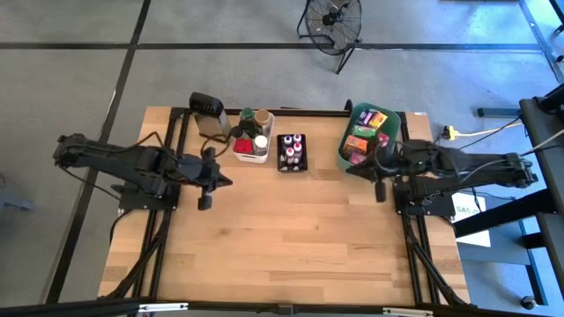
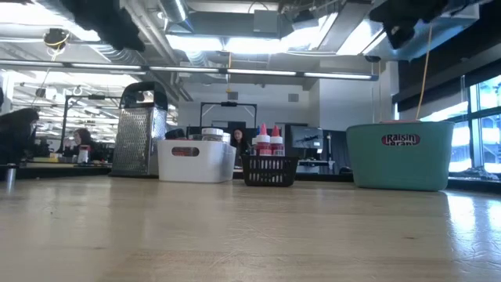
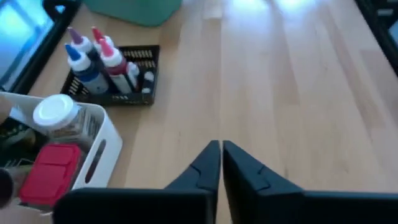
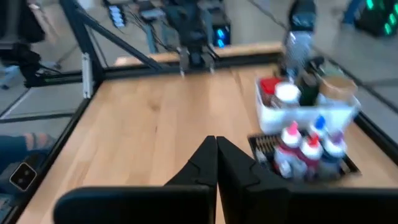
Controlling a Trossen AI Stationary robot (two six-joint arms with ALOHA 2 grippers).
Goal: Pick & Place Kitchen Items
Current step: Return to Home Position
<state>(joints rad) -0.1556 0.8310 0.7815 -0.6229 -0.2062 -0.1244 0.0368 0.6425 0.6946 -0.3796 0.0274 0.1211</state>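
Note:
The kitchen items sit in three containers along the table's far edge. A white bin [image 1: 253, 141] holds lidded jars and a red packet [image 3: 50, 171]. A black basket [image 1: 292, 151] holds small capped bottles [image 3: 102, 56]. A teal bin [image 1: 366, 134] holds coloured packets. My left gripper [image 1: 229, 180] hangs shut and bare above the table, just near-left of the white bin; the left wrist view shows its fingertips [image 3: 219, 148] together. My right gripper [image 1: 350, 169] hangs shut with nothing in it, beside the teal bin's near end [image 4: 216, 142].
A grey grater [image 1: 210, 114] stands at the far left, beside the white bin. The wooden table's [image 1: 291, 238] middle and near half lie bare. Black frame rails [image 1: 167, 229] run along the table's left and right sides under each arm.

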